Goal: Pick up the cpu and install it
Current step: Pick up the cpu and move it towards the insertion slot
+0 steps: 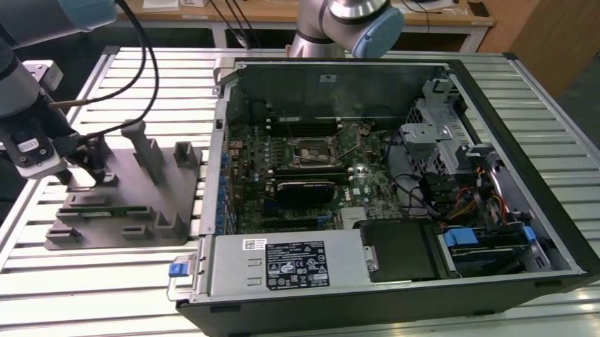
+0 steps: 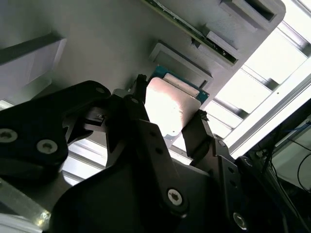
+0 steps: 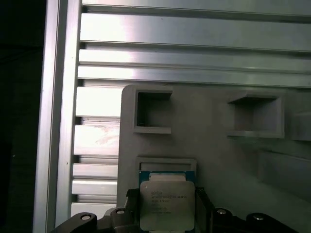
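Gripper [image 2: 170,99] is clamping the cpu [image 3: 167,204] by its edges at the grey fixture [image 3: 218,155]. Nothing's going into the computer case [image 1: 356,91] yet.

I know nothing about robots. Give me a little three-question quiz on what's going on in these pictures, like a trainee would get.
1. True or false: the cpu already sits inside the computer case.
2. The end effector is at: A) the grey fixture, B) the power supply, C) the motherboard.
3. Fill in: the end effector's fingers stand on ___ sides of the cpu.
Key: 1 false; 2 A; 3 opposite.
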Motion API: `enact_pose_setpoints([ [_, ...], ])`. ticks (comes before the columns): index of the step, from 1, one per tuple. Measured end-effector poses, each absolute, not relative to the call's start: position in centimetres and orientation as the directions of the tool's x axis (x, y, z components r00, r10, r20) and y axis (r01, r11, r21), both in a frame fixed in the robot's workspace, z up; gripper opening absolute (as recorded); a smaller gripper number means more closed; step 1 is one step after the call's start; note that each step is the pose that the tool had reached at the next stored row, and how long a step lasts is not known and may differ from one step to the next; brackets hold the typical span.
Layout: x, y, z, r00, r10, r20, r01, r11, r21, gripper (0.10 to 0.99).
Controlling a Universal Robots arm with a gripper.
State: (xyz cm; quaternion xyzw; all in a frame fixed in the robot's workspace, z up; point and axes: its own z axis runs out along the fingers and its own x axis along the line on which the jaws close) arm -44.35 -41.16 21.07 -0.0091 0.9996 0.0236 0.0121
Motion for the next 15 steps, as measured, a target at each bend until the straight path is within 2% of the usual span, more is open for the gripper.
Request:
enact_pose_setpoints([
  [15, -44.4, -41.2, 23.0, -1.0, -0.018, -0.026, -0.019, 0.999, 0.047, 0.541],
])
